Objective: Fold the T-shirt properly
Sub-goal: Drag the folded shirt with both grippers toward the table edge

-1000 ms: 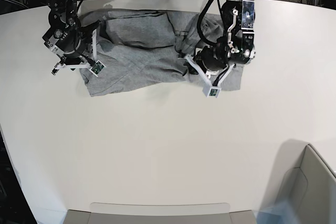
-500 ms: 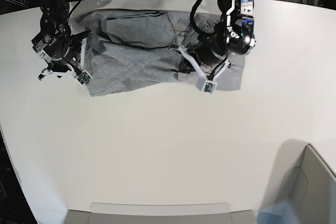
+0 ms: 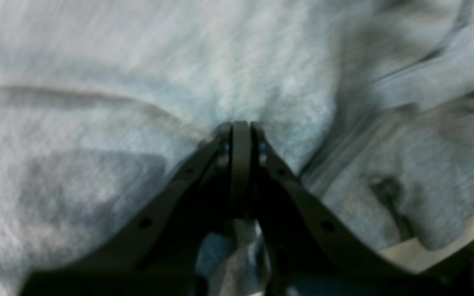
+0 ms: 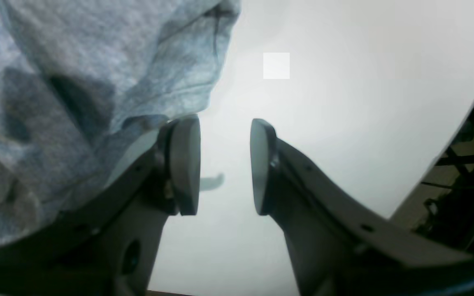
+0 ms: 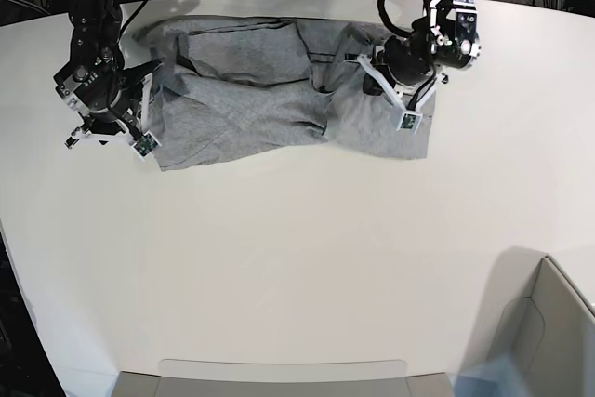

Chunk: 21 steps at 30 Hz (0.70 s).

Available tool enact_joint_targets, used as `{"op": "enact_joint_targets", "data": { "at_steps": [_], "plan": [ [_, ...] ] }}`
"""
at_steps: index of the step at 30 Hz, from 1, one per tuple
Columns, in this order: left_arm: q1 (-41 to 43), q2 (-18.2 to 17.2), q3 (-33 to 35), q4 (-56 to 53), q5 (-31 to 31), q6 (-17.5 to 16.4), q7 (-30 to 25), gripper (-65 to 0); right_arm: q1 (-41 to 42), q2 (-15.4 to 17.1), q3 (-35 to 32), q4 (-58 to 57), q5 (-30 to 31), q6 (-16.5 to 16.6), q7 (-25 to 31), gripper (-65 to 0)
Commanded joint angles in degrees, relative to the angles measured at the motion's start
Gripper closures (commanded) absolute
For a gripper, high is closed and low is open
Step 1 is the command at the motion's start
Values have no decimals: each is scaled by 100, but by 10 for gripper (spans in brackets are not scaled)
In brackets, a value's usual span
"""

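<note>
Starting at the left of the base view, your right gripper (image 5: 139,132) sits at the T-shirt's (image 5: 270,104) outer edge with its jaws partly open. The right wrist view confirms this: its pads (image 4: 185,164) stand apart over bare table (image 5: 297,267), with the grey cloth just beside the nearer pad and nothing between them. It is released and holds nothing; I judge it is placed there to take that edge.

Moving across, the T-shirt lies at the far side of the table, crumpled and bunched, with overlapping layers and a ridge running through its middle. No lettering shows on the upward side. It is not yet flat, so I judge the folding proper has hardly begun.

At the right, your left gripper (image 5: 395,99) is over the garment's other end. In the left wrist view its jaws are clenched together, tips (image 3: 241,127) pressed into the fabric, which puckers around them. Cloth shows beneath the fingers, but whether a fold is actually pinched I cannot tell; the view is blurred. The pucker suggests you are tensioning that side to spread the shirt
</note>
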Motion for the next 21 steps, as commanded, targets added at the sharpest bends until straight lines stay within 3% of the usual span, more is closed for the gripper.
{"op": "enact_joint_targets", "data": {
  "at_steps": [1,5,12,21],
  "plan": [
    [31,-5,135,89,16,-3,84,0,116,56,33,89,0,100,24,-209],
    [198,-23,601,98,16,-3,84,0,239,30,192,80,9,100,24,-209],
    [338,-14,1506,344,16,-3,93,0,511,-471,851,80,9,100,15,-209],
    [286,-163,1383,177,69,6,75,0,476,-471,939,80,9,100,-2,-209]
  ]
}}
